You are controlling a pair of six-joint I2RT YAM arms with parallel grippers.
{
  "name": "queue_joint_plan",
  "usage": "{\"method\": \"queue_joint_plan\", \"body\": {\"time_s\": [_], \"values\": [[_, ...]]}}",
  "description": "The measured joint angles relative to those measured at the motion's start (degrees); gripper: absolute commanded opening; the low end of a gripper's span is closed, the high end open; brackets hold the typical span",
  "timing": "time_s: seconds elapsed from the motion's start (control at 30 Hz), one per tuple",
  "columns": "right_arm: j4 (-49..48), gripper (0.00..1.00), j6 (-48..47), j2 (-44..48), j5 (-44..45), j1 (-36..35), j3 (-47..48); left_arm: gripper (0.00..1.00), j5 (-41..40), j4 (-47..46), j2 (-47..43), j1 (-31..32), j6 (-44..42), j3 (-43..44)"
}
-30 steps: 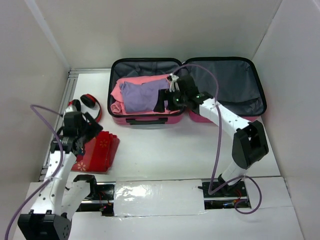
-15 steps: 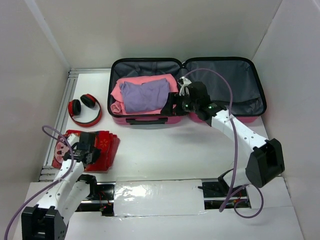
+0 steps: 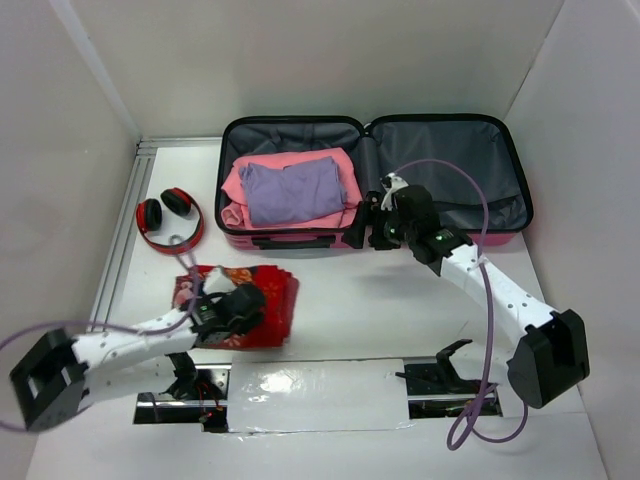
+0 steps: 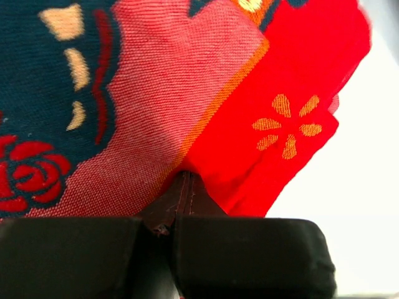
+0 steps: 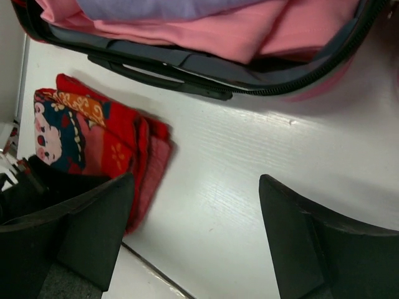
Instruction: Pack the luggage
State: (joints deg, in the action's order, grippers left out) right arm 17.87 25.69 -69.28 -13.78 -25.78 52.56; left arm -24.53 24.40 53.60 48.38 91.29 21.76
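Observation:
The luggage point(image 3: 455, 165) lies open at the back of the table, with its pink shell and handle point(image 5: 156, 71) facing me. Its left half holds a pink garment point(image 3: 340, 165) with a purple one point(image 3: 290, 190) on top. The right half shows bare grey lining. A folded red patterned cloth point(image 3: 270, 300) lies on the table in front of the luggage. My left gripper point(image 3: 228, 300) is shut on the cloth's point(image 4: 280, 93) right half, jaws pressed together point(image 4: 185, 184). My right gripper point(image 3: 372, 228) hangs open by the luggage's front rim, nothing between its fingers point(image 5: 196, 180).
Red headphones point(image 3: 168, 220) lie at the left, beside the luggage. White walls enclose the table on three sides. A metal rail point(image 3: 125, 230) runs along the left edge. The red cloth point(image 5: 112, 143) also shows in the right wrist view.
My left gripper dropped onto the red cloth, shut on it and dragged it rightward. My right gripper drew back from over the packed clothes to the luggage's front rim.

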Motion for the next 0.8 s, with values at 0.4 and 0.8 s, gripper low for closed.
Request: {"method": "queue_joint_plan", "body": {"time_s": [0.4,0.8], "values": [[5.6,0.90,0.5,7.2,2.9,1.4,-3.4,0.00,1.0,-2.3,37.8,19.9,-0.6,31.5],[10.6,0.96,2.0,16.2,2.8,3.0,-9.9,0.82,3.6,-5.9,32.5,19.3,-17.2,35.5]]}}
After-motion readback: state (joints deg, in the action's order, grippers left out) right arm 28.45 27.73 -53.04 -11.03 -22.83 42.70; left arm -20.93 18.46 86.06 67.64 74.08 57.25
